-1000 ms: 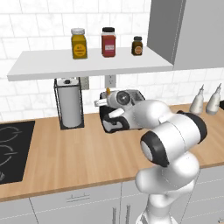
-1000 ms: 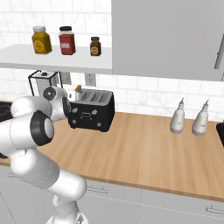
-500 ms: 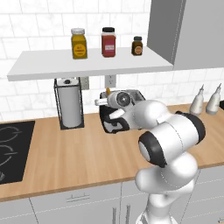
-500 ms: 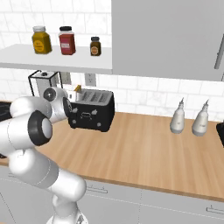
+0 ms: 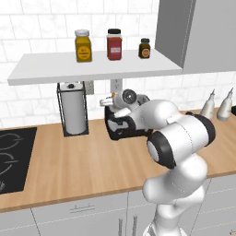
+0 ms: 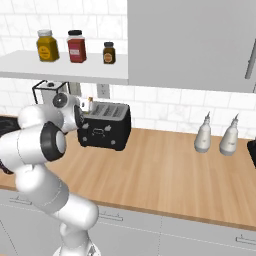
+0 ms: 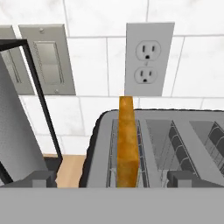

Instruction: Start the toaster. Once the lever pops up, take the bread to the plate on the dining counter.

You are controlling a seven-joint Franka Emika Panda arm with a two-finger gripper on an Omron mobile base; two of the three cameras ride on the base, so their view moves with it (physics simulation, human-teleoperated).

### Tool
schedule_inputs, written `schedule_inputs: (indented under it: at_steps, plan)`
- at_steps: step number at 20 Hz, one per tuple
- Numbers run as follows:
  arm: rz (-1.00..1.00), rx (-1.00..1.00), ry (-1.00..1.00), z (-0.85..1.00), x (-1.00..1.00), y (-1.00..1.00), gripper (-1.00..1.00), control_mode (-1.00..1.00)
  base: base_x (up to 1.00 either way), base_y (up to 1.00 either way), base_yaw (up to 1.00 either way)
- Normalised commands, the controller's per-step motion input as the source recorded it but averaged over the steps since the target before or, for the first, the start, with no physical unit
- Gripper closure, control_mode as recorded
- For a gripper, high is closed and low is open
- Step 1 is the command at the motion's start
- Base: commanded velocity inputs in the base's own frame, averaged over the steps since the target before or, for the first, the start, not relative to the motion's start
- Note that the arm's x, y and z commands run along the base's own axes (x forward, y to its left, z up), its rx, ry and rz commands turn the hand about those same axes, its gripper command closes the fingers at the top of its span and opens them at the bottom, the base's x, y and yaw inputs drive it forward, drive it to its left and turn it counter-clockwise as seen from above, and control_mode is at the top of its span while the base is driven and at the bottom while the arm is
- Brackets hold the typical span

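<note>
A white-tiled kitchen wall backs a long wood-topped counter (image 6: pixel 165 170) with grey cabinet fronts beneath; a grey shelf (image 5: pixel 92 67) runs above it beside a grey wall cupboard (image 6: pixel 190 42); three jars (image 5: pixel 114 44) stand on the shelf, one yellow, one red, one small and dark; two pale bottles (image 6: pixel 203 136) stand side by side at the counter's right; one wire-framed paper-towel holder (image 5: pixel 73 109) stands at the left, with a black hob (image 5: pixel 10 156) beyond it; a double wall socket (image 7: pixel 148 59) sits on the tiles behind. One black toaster (image 6: pixel 104 126) stands on the counter against the wall; one orange-brown slice, the bread (image 7: pixel 127 140), stands upright in the toaster's leftmost slot, its top edge above the rim. The gripper (image 7: pixel 114 179) hovers just over that end of the toaster with its jaws spread wide, holding nothing; in the hand view the bread rises between the two fingertips (image 7: pixel 41 178), apart from both.
</note>
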Motion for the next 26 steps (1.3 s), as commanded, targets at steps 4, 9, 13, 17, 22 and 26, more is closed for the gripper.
schedule_inputs:
  at_steps: [4,9,13,17,22,26]
  plan:
    - [0.00,0.00,0.05,0.00,0.19,-0.05,-1.00,-1.00,0.00,0.00,0.00]
    - [0.00,0.00,0.00,0.00,0.00,-0.01,-1.00,-1.00,0.00,0.00,0.00]
    - [0.00,0.00,0.00,0.00,0.23,0.00,-1.00,-1.00,0.00,0.00,0.00]
    - [0.00,0.00,0.00,0.00,0.29,0.00,-1.00,-1.00,0.00,0.00,0.00]
    - [0.00,0.00,0.00,-0.11,0.02,0.00,-1.00,-1.00,0.00,0.00,0.00]
    - [0.00,0.00,0.00,-0.21,0.00,0.00,-1.00,-1.00,0.00,0.00,0.00]
